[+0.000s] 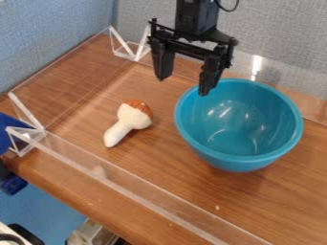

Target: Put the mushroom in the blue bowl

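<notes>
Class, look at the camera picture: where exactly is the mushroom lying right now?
The mushroom lies on its side on the wooden table, left of the blue bowl and apart from it, below and left of the open gripper.

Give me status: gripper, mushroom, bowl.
Gripper open, empty, above the table behind the bowl's rim. Mushroom lying on its side on the table, left of the blue bowl. Bowl empty. Nothing between them.
</notes>
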